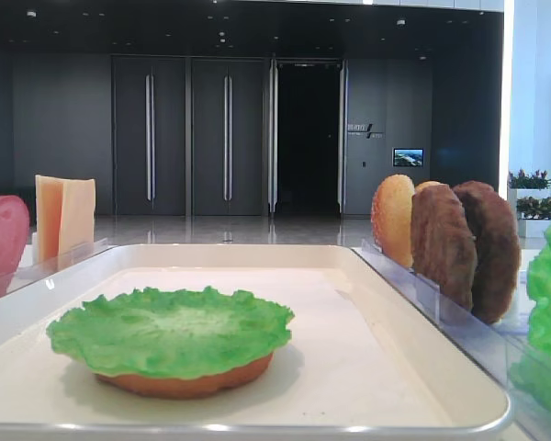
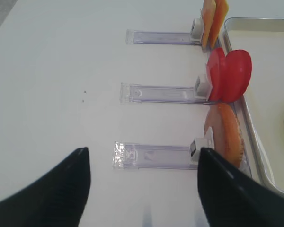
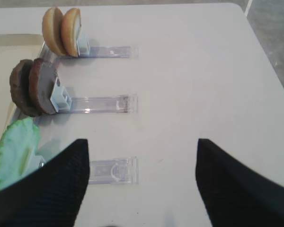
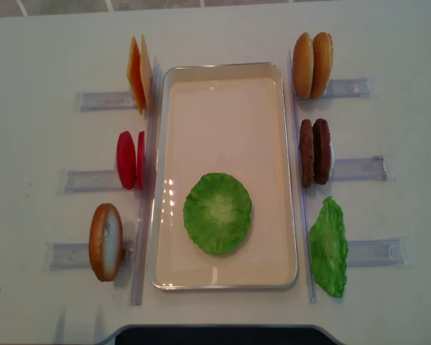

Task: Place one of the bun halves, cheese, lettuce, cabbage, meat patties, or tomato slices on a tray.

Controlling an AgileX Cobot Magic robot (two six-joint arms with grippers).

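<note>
On the cream tray (image 4: 223,93) a green lettuce leaf (image 4: 218,213) lies over a bun half (image 1: 188,379). To the tray's right stand two bun halves (image 4: 312,65), two meat patties (image 4: 314,152) and another lettuce leaf (image 4: 328,246). On its left stand cheese slices (image 4: 138,74), tomato slices (image 4: 129,159) and one bun half (image 4: 105,241). Cabbage is out of view. My right gripper (image 3: 142,142) hangs open over the bare table, right of the lettuce rack. My left gripper (image 2: 143,150) is open too, with the left bun half (image 2: 223,135) just beyond its right finger.
Clear plastic racks (image 4: 359,169) hold the food upright on both sides of the tray and reach outward over the white table. The table's right edge (image 3: 274,71) runs close to the right arm. A dark robot base (image 4: 215,336) sits at the near edge.
</note>
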